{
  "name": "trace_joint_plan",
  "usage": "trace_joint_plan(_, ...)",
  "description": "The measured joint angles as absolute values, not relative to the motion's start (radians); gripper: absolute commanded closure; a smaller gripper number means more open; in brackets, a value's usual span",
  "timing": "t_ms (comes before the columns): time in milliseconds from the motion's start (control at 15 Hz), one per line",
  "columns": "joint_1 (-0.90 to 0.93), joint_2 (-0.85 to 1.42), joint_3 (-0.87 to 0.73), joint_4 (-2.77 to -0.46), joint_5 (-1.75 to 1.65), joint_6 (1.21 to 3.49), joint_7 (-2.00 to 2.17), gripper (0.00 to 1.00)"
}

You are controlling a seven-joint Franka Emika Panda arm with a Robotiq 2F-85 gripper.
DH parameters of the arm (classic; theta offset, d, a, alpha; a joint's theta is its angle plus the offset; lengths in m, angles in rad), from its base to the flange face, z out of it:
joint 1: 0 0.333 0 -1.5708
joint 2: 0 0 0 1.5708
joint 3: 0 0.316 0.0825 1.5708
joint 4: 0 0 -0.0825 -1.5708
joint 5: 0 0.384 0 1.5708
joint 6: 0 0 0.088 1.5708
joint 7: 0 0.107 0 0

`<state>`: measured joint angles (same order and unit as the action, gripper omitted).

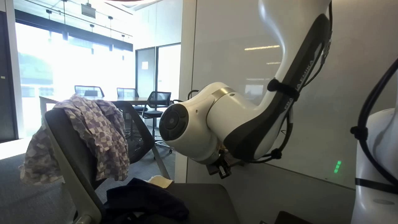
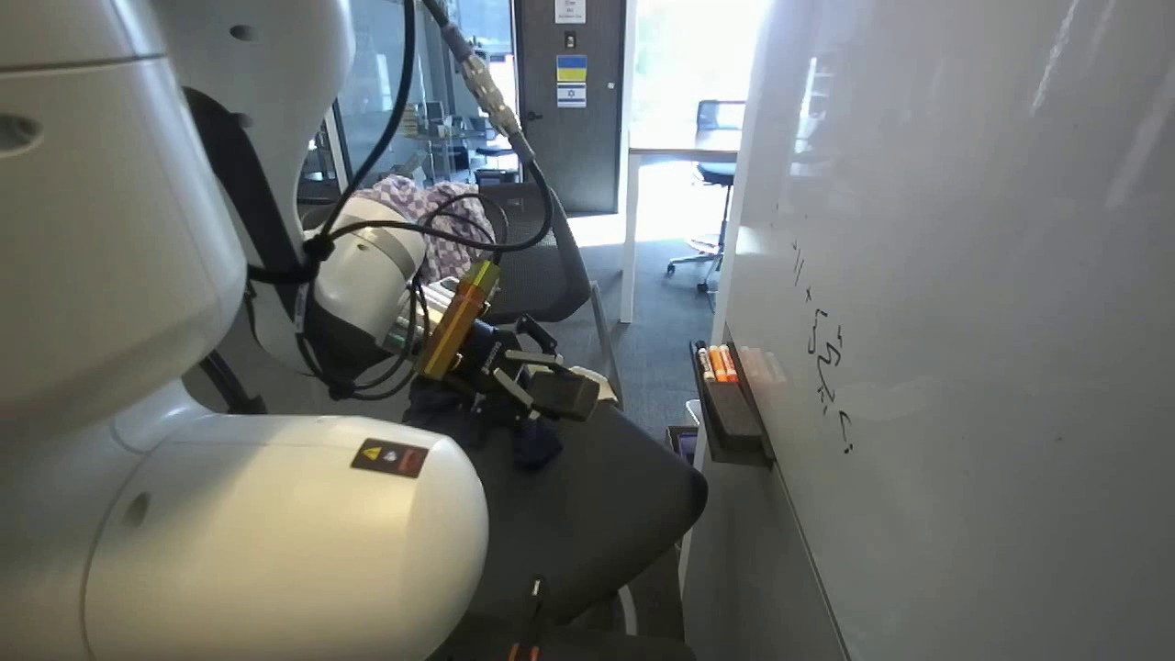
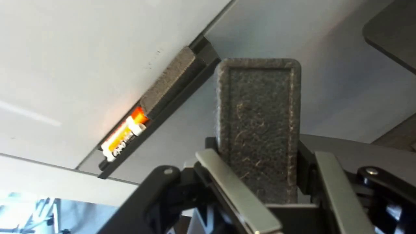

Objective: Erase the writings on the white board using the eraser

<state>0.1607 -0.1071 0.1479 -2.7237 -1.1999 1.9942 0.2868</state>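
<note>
My gripper (image 3: 258,159) is shut on a dark grey felt eraser (image 3: 260,113), which sticks out lengthwise from between the fingers in the wrist view. In an exterior view the gripper (image 2: 542,376) holds the eraser (image 2: 567,395) above the chair seat, apart from the board. The white board (image 2: 1001,367) (image 1: 230,56) is upright at the right; it also shows in the wrist view (image 3: 65,71) and behind the arm. The writings (image 2: 828,358) are thin dark scribbles on it, above the ledge. A few faint specks (image 3: 152,60) show on the board in the wrist view.
A dark ledge tray (image 3: 185,97) on the board's lower edge holds several markers (image 3: 123,136) and another dark eraser-like block (image 3: 170,79). A grey chair (image 1: 199,193) with dark cloth (image 1: 143,199) on its seat and a checkered cloth (image 1: 99,133) over its back stands near the arm.
</note>
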Motion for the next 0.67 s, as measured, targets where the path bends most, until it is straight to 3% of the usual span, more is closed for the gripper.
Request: trace_joint_plan(667, 0.175, -0.146, 0.186, -2.751, -1.442, 1.673, 0.604, 0.69)
